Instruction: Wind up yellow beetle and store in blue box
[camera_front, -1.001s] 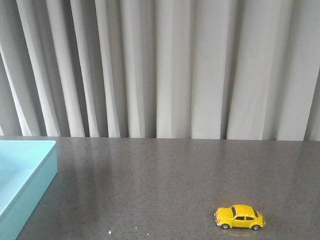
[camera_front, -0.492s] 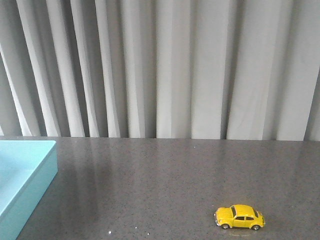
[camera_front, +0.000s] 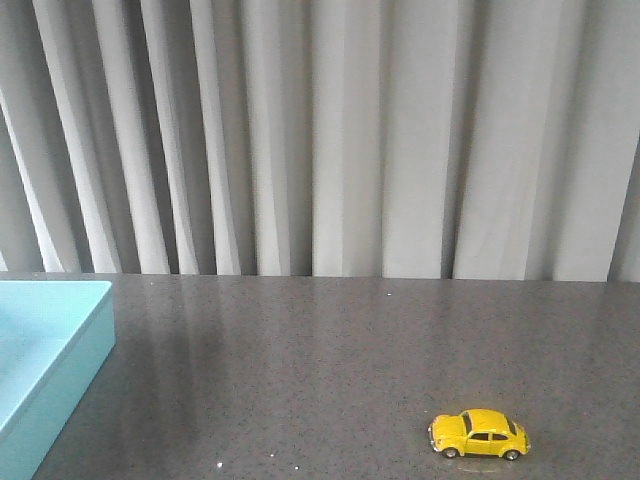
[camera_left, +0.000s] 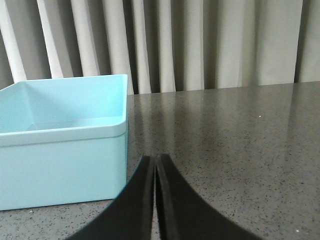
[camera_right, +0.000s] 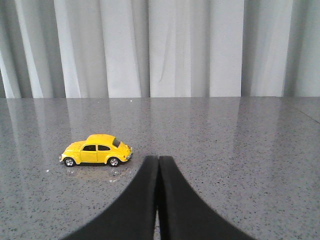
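Note:
The yellow beetle (camera_front: 479, 434) stands on its wheels on the dark speckled table, near the front right in the front view. It also shows in the right wrist view (camera_right: 96, 150), side-on, a little ahead of my right gripper (camera_right: 158, 161), which is shut and empty. The blue box (camera_front: 45, 360) lies at the left edge of the front view, partly cut off. In the left wrist view the blue box (camera_left: 62, 145) stands close beside my left gripper (camera_left: 154, 160), which is shut and empty. Neither gripper shows in the front view.
A grey pleated curtain (camera_front: 330, 140) hangs behind the far edge of the table (camera_front: 300, 370). The table surface between box and car is dark and speckled.

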